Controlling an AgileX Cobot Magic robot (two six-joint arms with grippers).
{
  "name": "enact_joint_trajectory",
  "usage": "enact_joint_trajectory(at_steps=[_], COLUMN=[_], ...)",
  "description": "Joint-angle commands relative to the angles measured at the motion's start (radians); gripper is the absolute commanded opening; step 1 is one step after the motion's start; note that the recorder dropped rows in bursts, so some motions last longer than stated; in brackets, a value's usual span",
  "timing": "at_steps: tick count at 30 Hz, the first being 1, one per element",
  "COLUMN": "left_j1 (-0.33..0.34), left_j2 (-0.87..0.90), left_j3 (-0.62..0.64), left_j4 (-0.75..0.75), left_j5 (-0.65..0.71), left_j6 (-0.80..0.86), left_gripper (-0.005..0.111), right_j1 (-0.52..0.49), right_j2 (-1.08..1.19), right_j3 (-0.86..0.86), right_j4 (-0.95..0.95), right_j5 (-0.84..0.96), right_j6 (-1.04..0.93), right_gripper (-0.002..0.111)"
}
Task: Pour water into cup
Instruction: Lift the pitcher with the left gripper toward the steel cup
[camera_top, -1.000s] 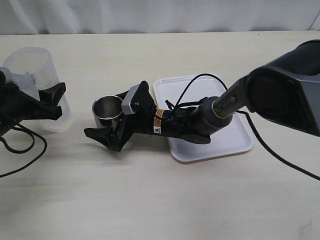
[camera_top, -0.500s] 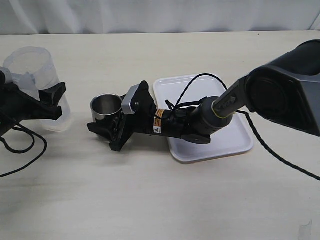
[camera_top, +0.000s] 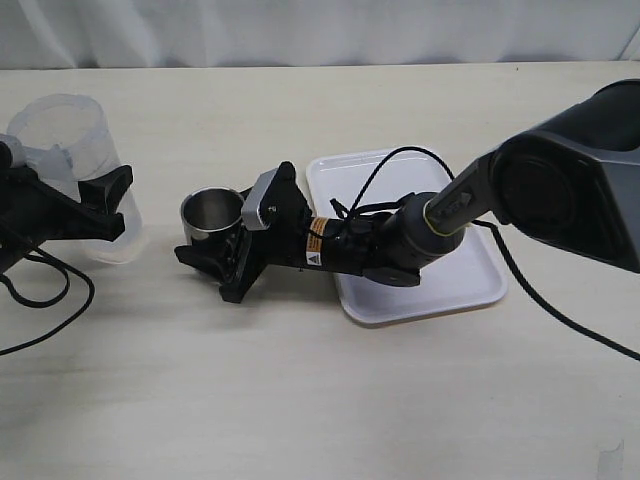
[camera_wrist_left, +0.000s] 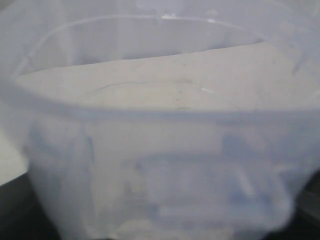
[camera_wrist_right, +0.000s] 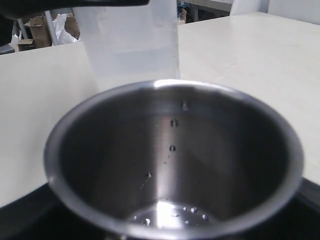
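Note:
The steel cup (camera_top: 211, 214) stands upright on the table, left of the tray. My right gripper (camera_top: 213, 234) lies low on the table and is shut on the cup's wall, one finger on each side. In the right wrist view the cup (camera_wrist_right: 175, 165) fills the frame, and only a few drops of water (camera_wrist_right: 192, 210) show on its bottom. My left gripper (camera_top: 117, 203) is shut on the translucent beaker (camera_top: 70, 160), which stands upright at the far left. The beaker (camera_wrist_left: 160, 150) fills the left wrist view and hides all but a bit of the fingers. I cannot see water in it.
A white tray (camera_top: 450, 280) lies right of the cup, under the right arm. A black cable (camera_top: 45, 290) loops on the table below the left gripper. The beaker (camera_wrist_right: 132, 45) stands beyond the cup in the right wrist view.
The right gripper's near finger has closed in against the cup, and the cup has shifted slightly left. The left gripper and beaker have not moved.

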Motion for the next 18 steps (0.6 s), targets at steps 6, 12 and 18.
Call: enact_joint_trajectory(at_steps=[6,12,18], left_j1=[0.001,0.001,0.001], left_j2=[-0.003,-0.003,-0.003], left_j3=[-0.007,-0.007,-0.007], left_j4=[0.002,0.002,0.008], left_j5=[-0.049,-0.049,-0.049], left_j6=[-0.009,-0.009,-0.009], left_gripper=[0.0,0.0,0.0], right_j1=[-0.002,-0.003,-0.003], right_j2=[-0.001,-0.001,-0.001], right_j3=[-0.003,-0.003,-0.003], right_j4=[-0.009,-0.007,-0.007], right_j5=[0.023,0.024,0.024], right_j6=[-0.085,-0.104,-0.129], right_gripper=[0.054,0.054,0.054])
